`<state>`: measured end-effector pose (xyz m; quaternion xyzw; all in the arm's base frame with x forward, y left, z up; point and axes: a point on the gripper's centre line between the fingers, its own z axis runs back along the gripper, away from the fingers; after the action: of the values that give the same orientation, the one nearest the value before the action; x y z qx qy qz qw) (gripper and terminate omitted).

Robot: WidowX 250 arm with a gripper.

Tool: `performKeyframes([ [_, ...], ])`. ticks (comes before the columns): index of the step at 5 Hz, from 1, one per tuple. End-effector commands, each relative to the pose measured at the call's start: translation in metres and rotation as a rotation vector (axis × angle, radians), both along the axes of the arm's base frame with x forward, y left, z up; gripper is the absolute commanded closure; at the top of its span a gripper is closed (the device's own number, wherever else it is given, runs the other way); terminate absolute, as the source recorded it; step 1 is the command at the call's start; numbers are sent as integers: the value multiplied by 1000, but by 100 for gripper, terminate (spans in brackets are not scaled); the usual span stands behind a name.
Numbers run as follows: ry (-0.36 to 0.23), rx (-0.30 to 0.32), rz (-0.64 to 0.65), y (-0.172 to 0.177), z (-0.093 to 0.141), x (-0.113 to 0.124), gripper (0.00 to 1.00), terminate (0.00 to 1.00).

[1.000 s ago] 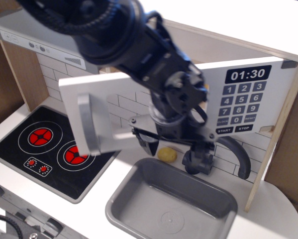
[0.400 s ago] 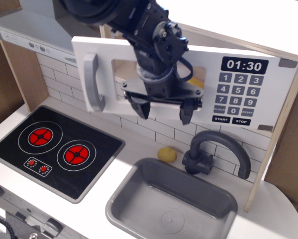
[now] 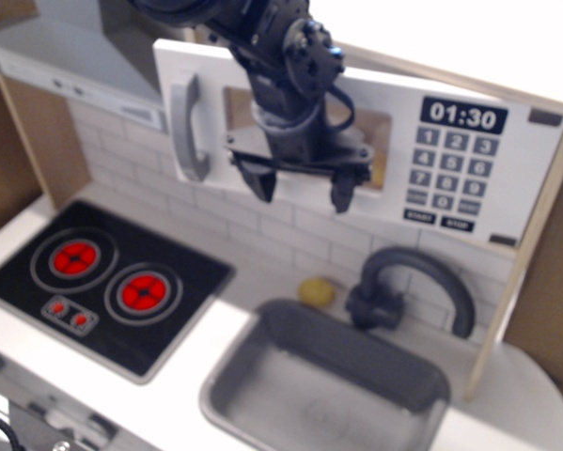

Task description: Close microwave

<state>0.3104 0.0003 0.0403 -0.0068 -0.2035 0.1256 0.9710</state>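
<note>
— Gripper [image 3: 303, 187] state?
— Fingers spread, empty, right in front of the microwave [image 3: 356, 150] door.
— And the door?
— Directly behind it, wide axis left-right, looking nearly flush.

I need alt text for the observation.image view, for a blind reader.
A black gripper, fingers spread, hangs in front of the nearly closed white door of a toy microwave. Below are a grey sink, a faucet and a two-burner stove.
</note>
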Motion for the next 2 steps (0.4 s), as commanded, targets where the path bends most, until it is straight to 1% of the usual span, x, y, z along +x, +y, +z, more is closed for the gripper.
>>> performKeyframes([
  [1, -87, -9, -58, 8, 15, 8, 0, 0],
  [2, -114, -16, -25, 17, 21, 20, 0, 0],
])
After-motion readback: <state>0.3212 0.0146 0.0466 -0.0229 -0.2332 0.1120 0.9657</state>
